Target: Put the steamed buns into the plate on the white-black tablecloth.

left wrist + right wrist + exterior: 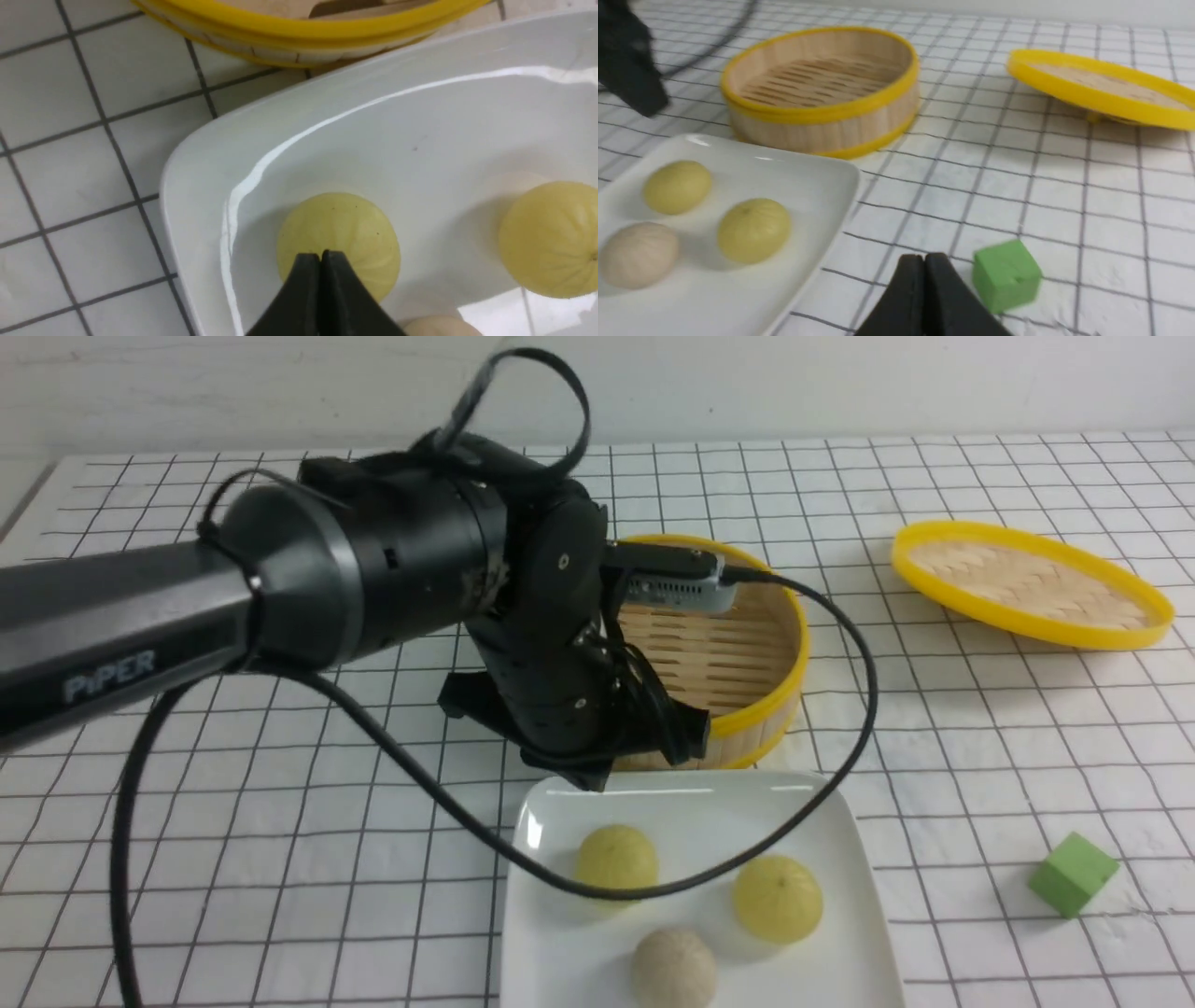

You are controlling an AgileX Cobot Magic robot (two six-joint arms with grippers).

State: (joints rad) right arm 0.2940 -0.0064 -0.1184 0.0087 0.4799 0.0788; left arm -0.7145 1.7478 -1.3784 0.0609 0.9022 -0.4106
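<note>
Two pale yellow-green steamed buns (616, 857) (778, 898) lie in the white plate (845, 840) on the white-black tablecloth (280, 859). My left gripper (590, 778) points down over the plate's far rim, shut and empty. In the left wrist view its closed tips (321, 255) hang just above one bun (338, 228), apart from it; the other bun (551, 238) lies to the side. My right gripper (924, 258) is shut and empty, well above the cloth beside the plate (831, 177); both buns (677, 186) (754, 228) show there. It is out of the front view.
A beige-grey bun (674, 969) also lies in the plate. The empty yellow-rimmed bamboo steamer (747, 653) stands just behind the plate. Its woven lid (1027, 583) lies at the back right. A green cube (1074, 875) sits right of the plate, close to my right gripper (1006, 275).
</note>
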